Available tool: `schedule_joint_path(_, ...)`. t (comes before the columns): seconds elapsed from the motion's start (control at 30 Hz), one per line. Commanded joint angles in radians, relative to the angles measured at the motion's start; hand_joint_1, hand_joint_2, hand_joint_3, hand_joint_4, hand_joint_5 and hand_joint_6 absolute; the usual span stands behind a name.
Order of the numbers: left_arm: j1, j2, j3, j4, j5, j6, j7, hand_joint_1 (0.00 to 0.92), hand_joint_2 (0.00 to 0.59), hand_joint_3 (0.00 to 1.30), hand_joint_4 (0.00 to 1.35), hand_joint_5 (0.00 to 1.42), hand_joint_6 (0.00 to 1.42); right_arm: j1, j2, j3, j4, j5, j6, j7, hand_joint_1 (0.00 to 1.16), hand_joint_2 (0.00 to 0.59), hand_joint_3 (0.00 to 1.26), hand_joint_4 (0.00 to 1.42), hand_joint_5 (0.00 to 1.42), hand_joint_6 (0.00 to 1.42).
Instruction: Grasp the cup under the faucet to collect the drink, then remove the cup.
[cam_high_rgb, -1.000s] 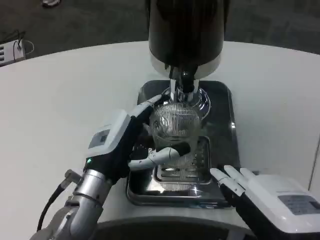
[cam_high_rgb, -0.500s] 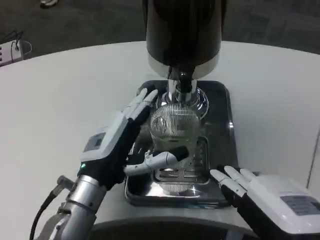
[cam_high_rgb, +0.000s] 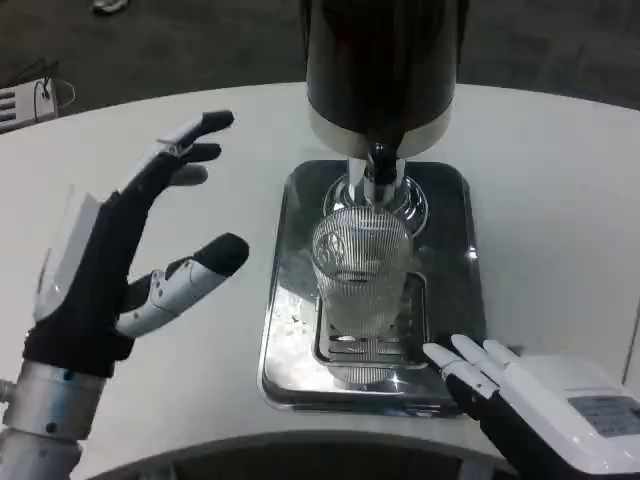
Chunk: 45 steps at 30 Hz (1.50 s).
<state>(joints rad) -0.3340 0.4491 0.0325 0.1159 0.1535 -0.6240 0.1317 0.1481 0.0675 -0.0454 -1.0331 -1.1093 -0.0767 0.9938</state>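
Ribbed glass cup (cam_high_rgb: 362, 272) upright on drip tray (cam_high_rgb: 290, 370) beneath dispenser faucet (cam_high_rgb: 378, 165). Left hand (cam_high_rgb: 120, 255) raised beside it, fingers spread, empty; right hand (cam_high_rgb: 520, 395) held above worktop (cam_high_rgb: 130, 160), fingers extended.

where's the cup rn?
In the head view the ribbed clear cup stands upright at centre on the metal drip tray, directly below the dispenser's faucet. The left hand is apart on its left, touching nothing.

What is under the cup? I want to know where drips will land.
The cup stands on a slotted grille set in the shiny metal drip tray. What lies under its base shows through the ribbed glass.
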Motion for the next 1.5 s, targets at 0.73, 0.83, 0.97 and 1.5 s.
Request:
schedule_joint_path(0.73,-0.325,0.009,-0.041,-0.139,-0.31,0.47,-0.577,0.0,0.063,0.23,0.17,0.28,0.28,0.066,0.082,-0.042,-0.014,0.048,-0.067,-0.051,0.53,0.471,0.07,0.0,0.0,0.0)
schedule_joint_path(0.83,-0.356,0.002,-0.055,-0.103,-0.298,0.483,-0.603,0.0,0.064,0.22,0.17,0.27,0.28,0.075,0.092,-0.055,-0.014,0.061,-0.084,-0.057,0.53,0.474,0.07,0.0,0.0,0.0)
schedule_joint_path(0.97,-0.399,0.004,-0.08,-0.044,-0.276,0.487,-0.653,0.0,0.064,0.22,0.17,0.27,0.28,0.083,0.108,-0.069,-0.014,0.073,-0.105,-0.063,0.53,0.476,0.07,0.0,0.0,0.0)
schedule_joint_path(1.5,-0.482,0.049,-0.162,0.11,-0.114,0.324,-0.759,0.0,0.06,0.19,0.14,0.24,0.24,0.104,0.138,-0.096,-0.014,0.174,-0.036,-0.045,0.5,0.458,0.07,0.0,0.01,0.0)
